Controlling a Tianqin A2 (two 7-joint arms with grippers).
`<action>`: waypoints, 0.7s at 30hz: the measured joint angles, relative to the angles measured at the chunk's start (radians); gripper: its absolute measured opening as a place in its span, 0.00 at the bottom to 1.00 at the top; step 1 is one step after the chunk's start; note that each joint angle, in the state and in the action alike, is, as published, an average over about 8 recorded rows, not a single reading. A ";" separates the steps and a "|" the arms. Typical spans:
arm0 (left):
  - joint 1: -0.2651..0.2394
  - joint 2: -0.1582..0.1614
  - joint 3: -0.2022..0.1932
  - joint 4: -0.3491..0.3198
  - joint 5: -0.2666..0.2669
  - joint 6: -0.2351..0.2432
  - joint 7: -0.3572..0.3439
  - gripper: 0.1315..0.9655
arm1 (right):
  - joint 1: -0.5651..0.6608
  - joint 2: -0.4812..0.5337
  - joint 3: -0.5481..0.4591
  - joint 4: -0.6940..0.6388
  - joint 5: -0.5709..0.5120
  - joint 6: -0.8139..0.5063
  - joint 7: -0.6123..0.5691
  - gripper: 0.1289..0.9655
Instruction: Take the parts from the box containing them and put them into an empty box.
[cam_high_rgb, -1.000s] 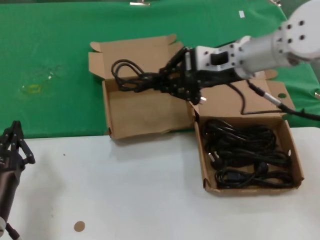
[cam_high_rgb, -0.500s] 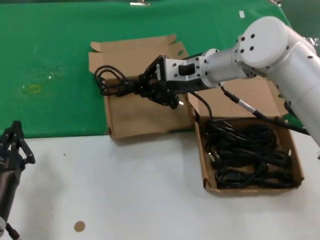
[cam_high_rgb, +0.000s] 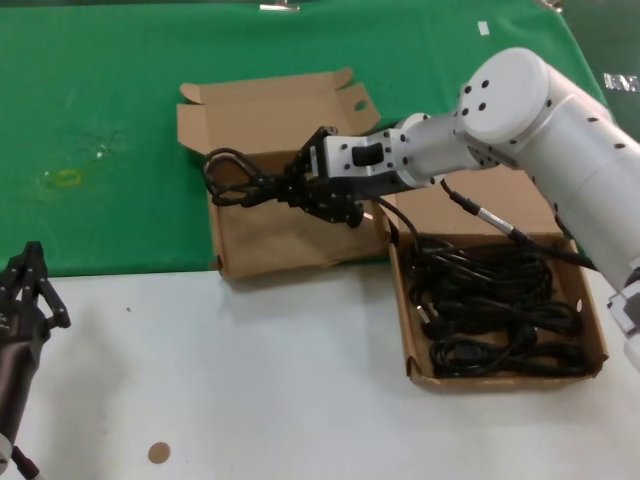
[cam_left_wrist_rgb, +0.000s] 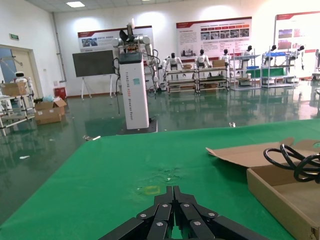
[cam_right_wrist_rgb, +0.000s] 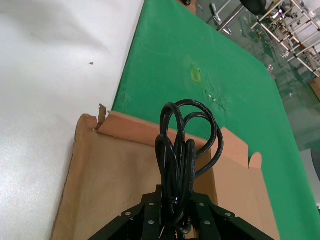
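My right gripper (cam_high_rgb: 288, 190) is shut on a coiled black power cord (cam_high_rgb: 232, 177), held just over the back left part of the empty box (cam_high_rgb: 290, 240), a squarish cardboard tray. In the right wrist view the cord's loops (cam_right_wrist_rgb: 184, 142) stick out past the right gripper (cam_right_wrist_rgb: 175, 202) above the empty box's floor (cam_right_wrist_rgb: 112, 175). The box containing the parts (cam_high_rgb: 500, 379) lies to the right, with several more black cords (cam_high_rgb: 495, 310) inside. My left gripper (cam_high_rgb: 28, 290) is parked low at the near left, shut on nothing (cam_left_wrist_rgb: 173, 192).
Both boxes straddle the border between the green cloth (cam_high_rgb: 100, 100) and the white tabletop (cam_high_rgb: 250, 380). Their open lids (cam_high_rgb: 265, 105) lie back on the cloth. A small brown disc (cam_high_rgb: 159, 452) sits on the white surface near the front. My right forearm (cam_high_rgb: 520, 110) spans the source box's lid.
My right gripper has carried the cord leftward from the inner edge of the empty box to over its back left part, and lowered it toward the tray. The left arm has stayed still.
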 joint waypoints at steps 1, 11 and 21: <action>0.000 0.000 0.000 0.000 0.000 0.000 0.000 0.02 | 0.004 -0.004 0.001 -0.012 0.001 0.003 -0.006 0.13; 0.000 0.000 0.000 0.000 0.000 0.000 0.000 0.02 | 0.054 -0.050 0.018 -0.162 0.018 0.039 -0.096 0.15; 0.000 0.000 0.000 0.000 0.000 0.000 0.000 0.02 | 0.073 -0.067 0.032 -0.226 0.032 0.048 -0.145 0.25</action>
